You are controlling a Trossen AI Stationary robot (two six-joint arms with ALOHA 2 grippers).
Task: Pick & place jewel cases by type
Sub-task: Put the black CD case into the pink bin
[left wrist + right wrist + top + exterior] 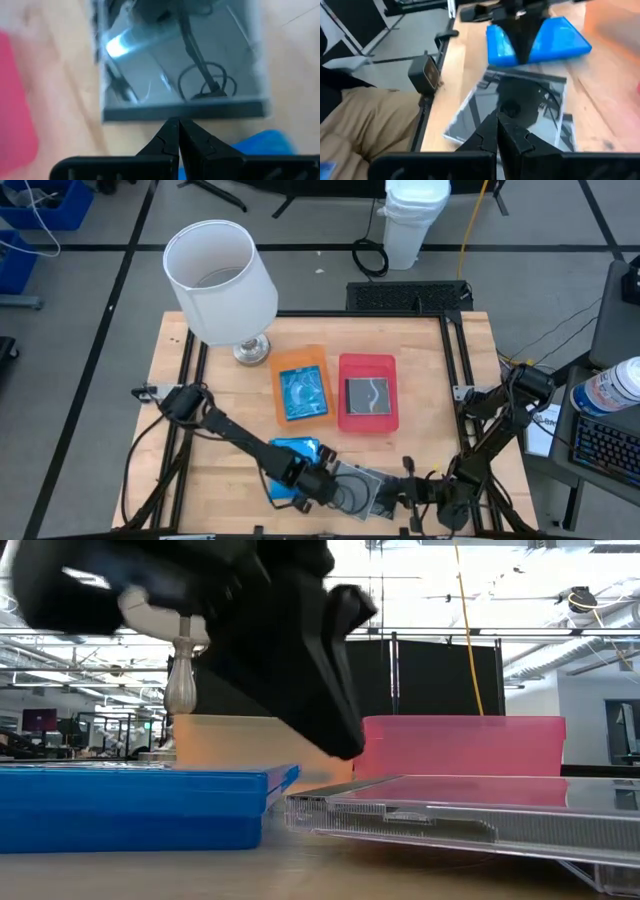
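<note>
Left claw [333, 492]: seen near the table's 6 o'clock edge, over the near edge of the clear case; its fingers [170, 137] are pressed together, and nothing is held between them.
Right claw [408, 490]: seen near the 5 o'clock edge, pointed toward the clear case from its right side; its fingers [512, 135] are pressed together, and nothing is gripped.
Clear case [362, 488]: laid flat on the wood near 6 o'clock, between the two claws; a dark inside is shown through the lid.
Blue case on the table [290, 462]: laid flat just to the 9 o'clock side of the clear case, partly covered by the left arm.
Orange tray [300, 361]: set at the table's centre, with one blue case [303, 393] held inside it.
Red tray [367, 364]: set just beside the orange tray on its 3 o'clock side, with one dark-and-clear case [367, 395] lying inside.
Lamp [222, 282]: stood at 11 o'clock, well apart from the claws.
Table [440, 370]: a wooden top inside a dark metal frame.
</note>
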